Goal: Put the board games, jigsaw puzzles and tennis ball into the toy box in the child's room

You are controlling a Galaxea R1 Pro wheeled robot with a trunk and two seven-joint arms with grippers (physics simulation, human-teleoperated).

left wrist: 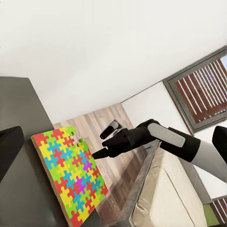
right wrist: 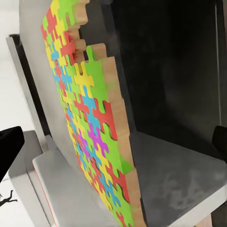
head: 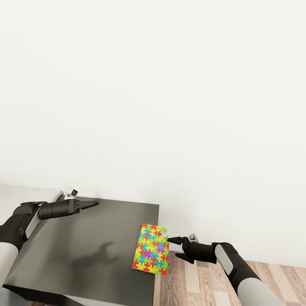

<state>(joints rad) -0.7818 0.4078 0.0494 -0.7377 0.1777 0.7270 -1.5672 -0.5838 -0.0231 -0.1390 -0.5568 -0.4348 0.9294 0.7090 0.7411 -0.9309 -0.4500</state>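
Observation:
One jigsaw puzzle [head: 152, 249], a slab of yellow, pink, green and blue pieces, sits at the right edge of a low dark grey-topped unit [head: 85, 246], slightly past that edge. My right gripper [head: 172, 248] is open beside the puzzle's right side, one fingertip [left wrist: 96, 154] at its edge. In the right wrist view the puzzle [right wrist: 90, 127] stands close up between the spread fingers. My left gripper [head: 91, 204] hovers open over the unit's far left part, well away from the puzzle [left wrist: 71, 177]. The toy box, board games and tennis ball are out of view.
A plain white wall rises directly behind the unit. Wood-plank floor [head: 199, 284] lies to the right, under my right arm. The left wrist view shows a beige bed [left wrist: 175, 198] and a window with slatted blinds [left wrist: 203, 87] beyond.

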